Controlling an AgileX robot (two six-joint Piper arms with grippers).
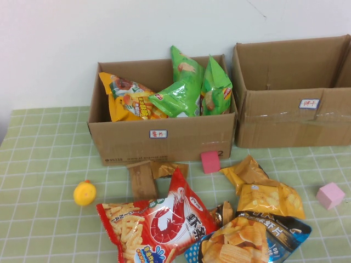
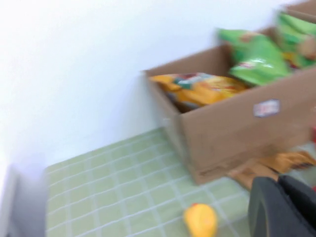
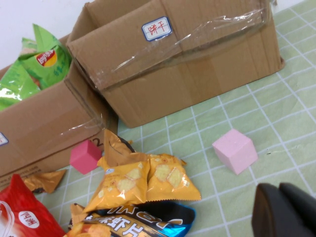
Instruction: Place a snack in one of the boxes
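1. While a plain white wall (image 1: 164, 27) closed off the back, a green checked tablecloth (image 1: 44, 164) with pale lines covered the whole work surface.
2. Against that wall stood two open brown cartons side by side: the narrower carton (image 1: 164, 139) on the robot's left, crammed with green chip bags (image 1: 189, 85) and an orange bag (image 1: 129, 98), and the taped carton (image 1: 290, 118) on the right, with shiny clear strips over its front and a small blue-edged white label (image 1: 309, 103).
3. The yellow-orange snack pouches (image 1: 269, 198) lay on the cloth in front of the taped carton, close to it; they were small, crinkly foil packs printed with pale crackers, two pressed together with a third (image 1: 248, 171) just behind.
4. Just beside them, toward the near edge, lay a big red shrimp bag (image 1: 156, 222) and a blue chips bag (image 1: 252, 238), both partly cut off by the high view's lower edge.
5. A deep pink block (image 1: 210, 161) touched the narrower carton's front, a pale pink cube (image 1: 330, 195) sat near the right edge, and a yellow round toy (image 1: 84, 193) sat off to the left.
6. Only a dark corner of the left gripper (image 2: 284, 207) showed, near the yellow toy, and its jaws were closed.
7. Likewise the right gripper (image 3: 286, 210) appeared as a dark shape near the pale cube, holding nothing visible, its jaws closed.
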